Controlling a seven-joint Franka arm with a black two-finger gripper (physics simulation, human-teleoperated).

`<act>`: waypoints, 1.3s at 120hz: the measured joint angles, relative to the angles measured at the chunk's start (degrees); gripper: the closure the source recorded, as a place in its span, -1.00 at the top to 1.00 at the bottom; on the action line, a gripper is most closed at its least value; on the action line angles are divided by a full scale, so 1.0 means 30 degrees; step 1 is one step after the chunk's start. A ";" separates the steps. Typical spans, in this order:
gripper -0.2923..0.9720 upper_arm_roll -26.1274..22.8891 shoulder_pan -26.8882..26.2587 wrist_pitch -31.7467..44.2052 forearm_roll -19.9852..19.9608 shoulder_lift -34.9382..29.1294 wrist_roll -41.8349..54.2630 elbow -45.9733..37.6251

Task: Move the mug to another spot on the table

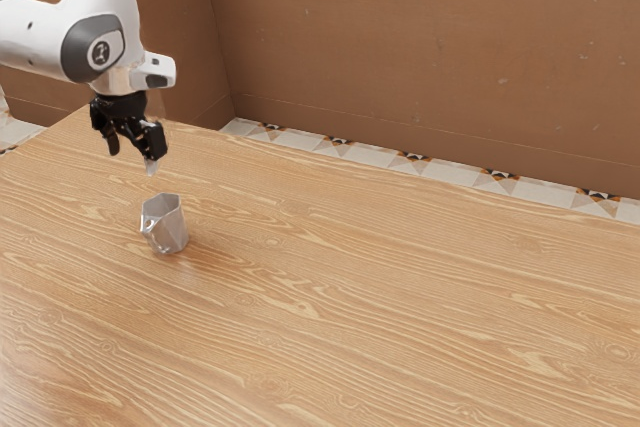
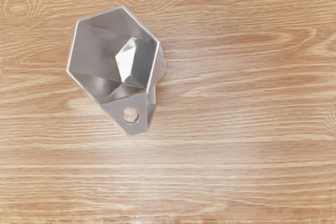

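As tool (image 1: 132, 152) hovers, faceted silvery mug (image 1: 164, 223)

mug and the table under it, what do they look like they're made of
The faceted silver-grey mug looks like polished metal, perhaps steel: its flat faces carry bright and dark reflections. The light brown wood-grain table looks like varnished wood or a wood-look laminate: long grain lines and knots, with a soft sheen.
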 joint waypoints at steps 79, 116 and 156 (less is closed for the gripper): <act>0.54 0.0289 0.2631 0.5086 -0.5341 0.4733 0.1714 -0.2305; 0.54 -0.1236 0.4425 0.8488 -0.5621 0.6491 0.2601 -0.2156; 0.15 -0.2539 0.5822 0.9493 -0.5391 0.7248 0.3422 -0.1912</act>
